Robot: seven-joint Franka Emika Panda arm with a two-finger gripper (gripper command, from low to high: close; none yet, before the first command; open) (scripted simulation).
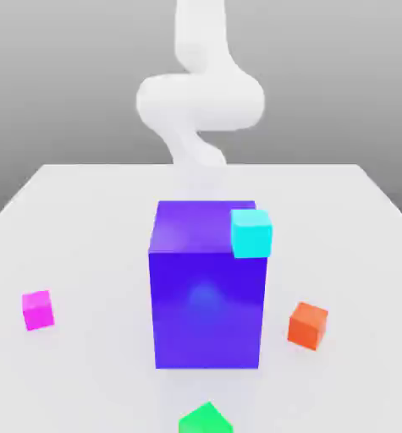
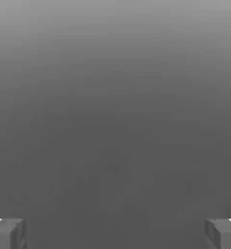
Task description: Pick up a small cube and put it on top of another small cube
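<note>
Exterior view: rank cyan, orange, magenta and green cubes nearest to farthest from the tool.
1. Cyan cube, atop the blue block.
2. Orange cube, exterior view's right, and magenta cube, exterior view's left: too close to call.
3. Green cube, front edge.

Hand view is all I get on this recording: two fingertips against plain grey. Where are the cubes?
Observer: The magenta cube sits alone on the table, toward the exterior view's left.
Operator: And its target?
Observer: The green cube lies at the near edge, in front of a big blue block.
Operator: Is the gripper carrying anything?
Observer: No. The gripper is open with nothing between its fingers.
</note>
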